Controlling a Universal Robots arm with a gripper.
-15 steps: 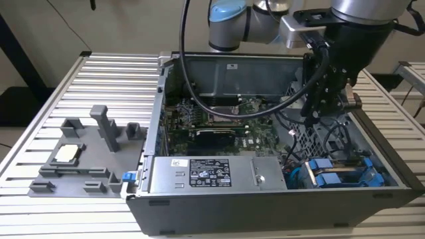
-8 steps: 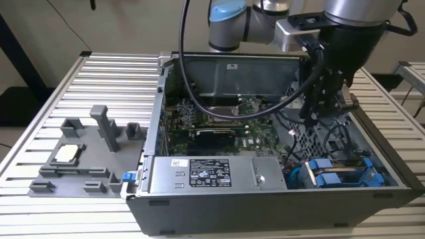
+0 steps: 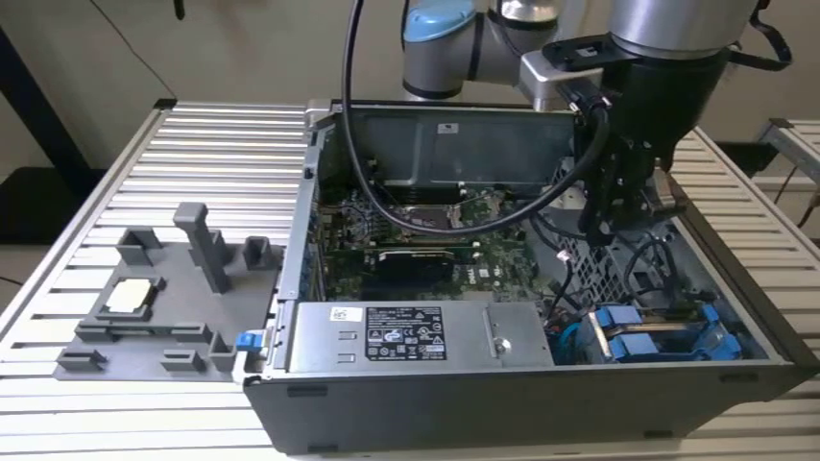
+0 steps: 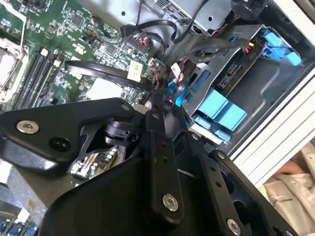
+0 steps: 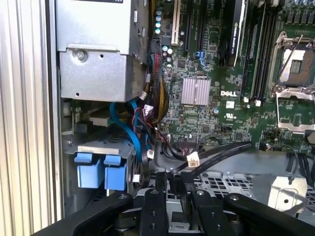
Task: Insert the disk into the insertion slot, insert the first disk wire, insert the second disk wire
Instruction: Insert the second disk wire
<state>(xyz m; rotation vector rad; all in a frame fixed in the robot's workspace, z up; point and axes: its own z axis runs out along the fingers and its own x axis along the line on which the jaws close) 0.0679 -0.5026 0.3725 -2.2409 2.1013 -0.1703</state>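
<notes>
Disk (image 3: 647, 341) looks seated, so wiring seems the step I am on. My hand (image 3: 613, 226) hangs inside the open computer case (image 3: 513, 403), low over the perforated cage (image 5: 221, 184). Whether it is apart or clamped on something I cannot tell. I judge it best to descend straight, clear of the loose black cables (image 5: 211, 155), and square any plug to its socket. Beyond, the disk lies in the insertion slot (image 4: 268, 86), bright blue carrier tabs showing, a blue wire (image 5: 129, 132) curling near.
</notes>
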